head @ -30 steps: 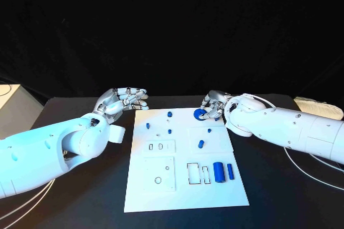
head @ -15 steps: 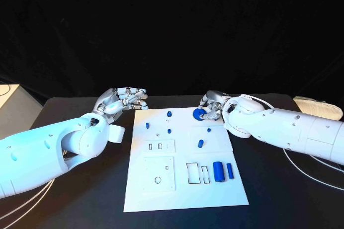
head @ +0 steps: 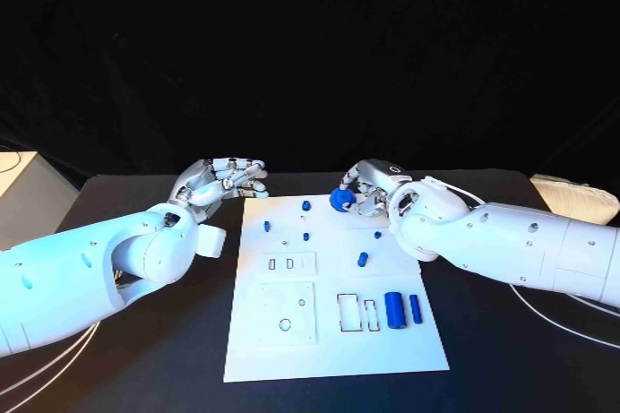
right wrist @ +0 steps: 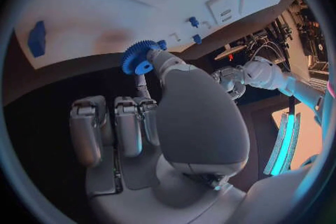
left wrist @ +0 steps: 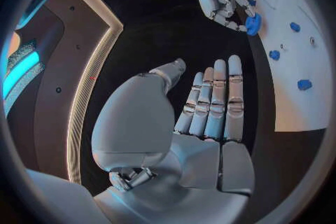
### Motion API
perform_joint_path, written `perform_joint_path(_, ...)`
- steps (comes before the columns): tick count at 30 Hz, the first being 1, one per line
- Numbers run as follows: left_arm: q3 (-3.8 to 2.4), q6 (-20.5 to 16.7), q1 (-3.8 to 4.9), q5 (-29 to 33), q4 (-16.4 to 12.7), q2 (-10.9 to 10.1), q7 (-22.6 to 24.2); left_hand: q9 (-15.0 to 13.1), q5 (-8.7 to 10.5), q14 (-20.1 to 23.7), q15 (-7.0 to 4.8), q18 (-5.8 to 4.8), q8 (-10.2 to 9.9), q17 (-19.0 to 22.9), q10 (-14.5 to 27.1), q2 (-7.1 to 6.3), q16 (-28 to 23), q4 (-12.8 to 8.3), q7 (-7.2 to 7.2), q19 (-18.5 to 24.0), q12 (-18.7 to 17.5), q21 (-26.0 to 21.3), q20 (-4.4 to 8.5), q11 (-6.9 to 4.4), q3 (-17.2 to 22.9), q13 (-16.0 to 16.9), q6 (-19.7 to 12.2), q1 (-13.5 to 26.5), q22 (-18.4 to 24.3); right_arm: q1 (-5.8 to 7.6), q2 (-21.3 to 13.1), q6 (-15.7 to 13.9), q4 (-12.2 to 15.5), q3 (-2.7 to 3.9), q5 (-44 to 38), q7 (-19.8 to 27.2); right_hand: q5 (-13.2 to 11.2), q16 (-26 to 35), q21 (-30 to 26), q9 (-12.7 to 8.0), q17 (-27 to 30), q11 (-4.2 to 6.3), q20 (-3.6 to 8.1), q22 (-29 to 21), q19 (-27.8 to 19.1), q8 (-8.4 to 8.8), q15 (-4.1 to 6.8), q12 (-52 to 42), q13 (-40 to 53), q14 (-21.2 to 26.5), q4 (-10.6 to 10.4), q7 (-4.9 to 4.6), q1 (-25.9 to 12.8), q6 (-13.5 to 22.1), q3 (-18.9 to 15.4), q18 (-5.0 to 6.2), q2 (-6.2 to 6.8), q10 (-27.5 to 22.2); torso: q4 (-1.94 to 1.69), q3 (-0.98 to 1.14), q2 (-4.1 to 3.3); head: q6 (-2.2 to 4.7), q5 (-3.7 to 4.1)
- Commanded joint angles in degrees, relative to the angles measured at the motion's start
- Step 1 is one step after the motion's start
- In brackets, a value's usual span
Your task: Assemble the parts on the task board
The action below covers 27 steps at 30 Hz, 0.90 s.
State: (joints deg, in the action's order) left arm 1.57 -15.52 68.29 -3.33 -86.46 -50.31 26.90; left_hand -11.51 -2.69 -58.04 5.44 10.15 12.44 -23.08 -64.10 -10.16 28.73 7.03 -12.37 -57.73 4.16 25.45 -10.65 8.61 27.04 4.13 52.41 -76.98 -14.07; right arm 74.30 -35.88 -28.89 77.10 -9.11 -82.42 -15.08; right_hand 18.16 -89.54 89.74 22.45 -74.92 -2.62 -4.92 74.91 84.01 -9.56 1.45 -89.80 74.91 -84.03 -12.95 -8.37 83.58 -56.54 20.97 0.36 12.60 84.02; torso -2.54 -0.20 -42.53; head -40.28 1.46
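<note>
Black cloth is hanging behind the table [head: 155,377]. Near the board's [head: 330,350] far edge the right hand [head: 365,185] is pinching a blue gear [head: 342,199]: small, stiff, probably light, best taken by its toothed rim. Left hand [head: 222,182] is hovering, fingers apart, holding nothing.

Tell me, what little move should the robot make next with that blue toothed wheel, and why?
Probably carry the blue gear a little further over the task board toward a peg. The right robot hand pinches the gear above the board's far edge, not seated on anything, while small blue pegs stand nearby. The left robot hand holds nothing.
</note>
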Motion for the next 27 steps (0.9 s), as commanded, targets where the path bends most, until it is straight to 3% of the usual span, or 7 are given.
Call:
perform_joint_path(1, -0.05, 1.1, 0.05, -0.2, -0.1, 0.2, 0.3, -0.1, -0.19, 0.3, 0.06, 0.03, -0.3, -0.1, 0.3, 0.48, 0.0, -0.3, -0.17, 0.4, -0.2, 0.2, -0.12, 0.28, 0.1, 0.0, -0.4, -0.1, -0.1, -0.29, 0.8, -2.5, 1.1, 0.02, -4.4, -0.4, -0.3, -0.4, 0.3, 0.8, -14.8, 0.32, 0.55, 15.1, 6.0, -2.13, 0.32, -0.2, 15.1, -5.9, 0.0, 1.65, -0.7, -3.9, 0.4, -0.36, 0.04, 6.0, -0.07, -0.08, -0.05, -0.11, -0.14)
perform_joint_path(7, -0.05, 1.2, 0.04, -0.2, -0.2, 0.2, 0.2, -0.1, -0.18, 0.3, 0.07, 0.03, -0.3, -0.1, 0.3, 0.55, 0.0, -0.4, -0.17, 0.4, -0.2, 0.3, -0.12, 0.28, 0.2, 0.0, -0.4, -0.2, -0.1, -0.98, 2.9, -2.0, 1.0, 0.03, -5.3, -0.7, -0.4, -0.4, 0.3, 0.8, -14.8, 0.33, 0.57, 15.1, 6.0, -2.12, 0.33, -0.2, 15.1, -5.9, 0.0, 1.64, -0.9, -3.8, 0.5, -0.36, 0.11, 6.0, -0.03, -0.09, -0.03, -0.29, -0.43)
perform_joint_path(20, -0.05, 1.2, 0.05, -0.2, -0.2, 0.4, 0.2, -0.1, -0.18, 0.3, 0.07, 0.03, -0.3, -0.1, 0.3, 0.55, 0.0, -0.4, -0.17, 0.4, -0.2, 0.3, -0.12, 0.28, 0.2, 0.0, -0.4, -0.2, -0.1, -2.13, 7.0, -0.3, -1.8, 0.03, -6.1, -1.2, -0.7, -0.3, 0.3, 0.7, -14.6, 0.29, 0.61, 15.1, 6.0, -1.97, 0.34, -0.2, 15.1, -5.9, 0.0, 1.58, -1.2, -3.5, 0.8, -0.36, 0.25, 6.0, -0.11, -0.15, -0.14, -0.45, -0.62)
perform_joint_path(27, -0.05, 1.2, 0.05, -0.2, -0.1, 0.5, 0.2, -0.1, -0.18, 0.3, 0.07, 0.03, -0.3, -0.1, 0.3, 0.55, 0.0, -0.4, -0.17, 0.4, -0.2, 0.3, -0.12, 0.28, 0.2, 0.0, -0.4, -0.2, -0.1, -2.92, 8.7, 0.5, -3.6, 0.01, -6.3, -1.3, -0.7, -0.3, 0.3, 0.7, -14.6, 0.29, 0.61, 15.1, 6.0, -1.97, 0.34, -0.2, 15.1, -5.9, 0.0, 1.58, -1.2, -3.5, 0.8, -0.36, 0.25, 6.0, -0.07, -0.07, -0.13, -0.70, -0.82)
